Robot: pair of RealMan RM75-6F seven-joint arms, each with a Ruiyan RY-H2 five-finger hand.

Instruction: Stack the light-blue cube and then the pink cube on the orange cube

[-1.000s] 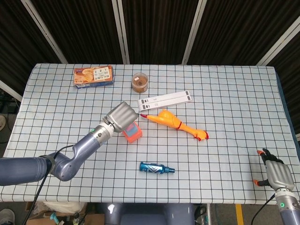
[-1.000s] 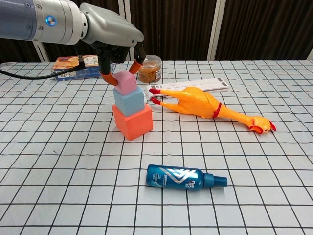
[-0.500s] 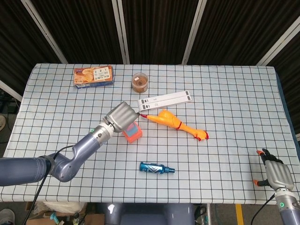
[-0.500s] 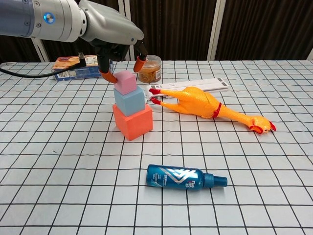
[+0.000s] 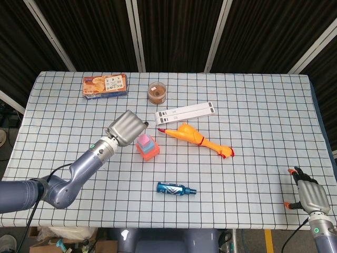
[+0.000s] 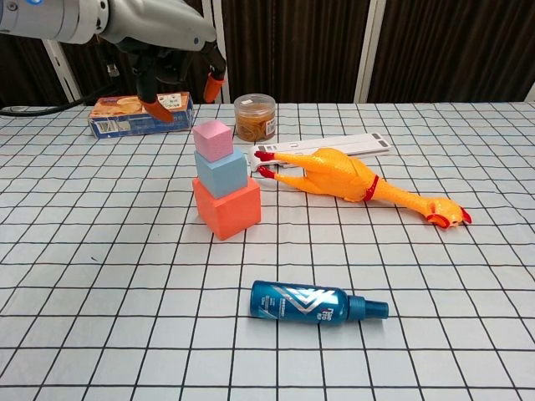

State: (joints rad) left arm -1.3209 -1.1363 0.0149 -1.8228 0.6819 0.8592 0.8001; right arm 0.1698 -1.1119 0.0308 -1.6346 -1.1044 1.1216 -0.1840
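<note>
1. Stack, mid-table: pink cube [image 6: 213,139] on blue cube [image 6: 221,173] on orange cube [image 6: 226,207]; the task appears complete.
2. Left hand [image 6: 171,50] hangs above and toward the left-rear of the stack, apart from it, fingers spread, holding nothing.
3. Right hand [image 5: 307,196] sits at the near right corner, well apart; fingers probably apart, empty.

Pink cube [image 6: 212,139] tops light-blue cube [image 6: 221,174] on orange cube [image 6: 226,208].
</note>
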